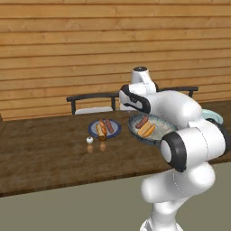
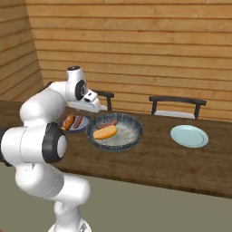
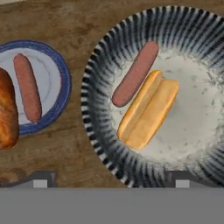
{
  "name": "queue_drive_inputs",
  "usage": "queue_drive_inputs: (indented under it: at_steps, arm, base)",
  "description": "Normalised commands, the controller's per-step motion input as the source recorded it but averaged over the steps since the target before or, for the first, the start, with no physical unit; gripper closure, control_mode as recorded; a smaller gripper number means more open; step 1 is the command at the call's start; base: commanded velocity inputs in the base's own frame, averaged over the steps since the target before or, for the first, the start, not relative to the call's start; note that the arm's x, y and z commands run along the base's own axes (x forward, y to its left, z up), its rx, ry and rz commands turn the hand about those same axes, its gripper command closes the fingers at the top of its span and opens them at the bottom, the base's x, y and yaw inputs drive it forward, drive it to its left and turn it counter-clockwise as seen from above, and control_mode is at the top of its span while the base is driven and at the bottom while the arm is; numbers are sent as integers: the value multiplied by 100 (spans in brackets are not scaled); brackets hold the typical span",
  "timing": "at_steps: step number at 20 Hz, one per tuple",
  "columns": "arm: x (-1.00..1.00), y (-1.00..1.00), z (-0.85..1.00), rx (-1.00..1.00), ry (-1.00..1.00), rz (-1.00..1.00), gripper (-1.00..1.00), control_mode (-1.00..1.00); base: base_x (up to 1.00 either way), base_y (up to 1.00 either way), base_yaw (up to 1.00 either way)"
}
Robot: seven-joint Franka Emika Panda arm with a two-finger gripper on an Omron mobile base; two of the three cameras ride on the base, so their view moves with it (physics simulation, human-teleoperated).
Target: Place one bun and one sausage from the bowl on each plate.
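Over the streaked grey-blue bowl (image 3: 183,39): gripper (image 3: 111,180) spread wide, holding nothing | bowl: golden bun (image 3: 148,109) beside reddish sausage (image 3: 134,73) | blue-rimmed plate (image 3: 59,78): bun, sausage

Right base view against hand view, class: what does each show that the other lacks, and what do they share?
Right base view alone: the pale light blue plate, bare, off to the bowl's right, two chairs and the plank wall.
Hand view alone: close detail, such as the split along the bun's top.
Shared: the bowl holding one bun and one sausage, and the blue-rimmed plate already carrying a bun and a sausage.
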Motion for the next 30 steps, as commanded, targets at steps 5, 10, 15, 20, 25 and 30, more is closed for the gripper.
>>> queue_drive_inputs:
  at_steps: [5, 10, 15, 20, 25, 30]
  arm:
    - [-33, -97, -9, 5, 0, -40, -100, -100]
    - [-4, -64, -23, 12, 0, -22, -100, -100]
    - [12, -13, -28, 25, -3, -4, -100, -100]
    - [28, 0, -33, 12, 1, 0, -100, -100]
    - [22, 7, -30, 1, 0, 2, -100, -100]
    - [1, 16, -24, 0, 0, 9, -100, -100]
  base:
    - [0, 0, 0]
    - [0, 0, 0]
    - [0, 0, 0]
    - [0, 0, 0]
    - [0, 0, 0]
    - [0, 0, 0]
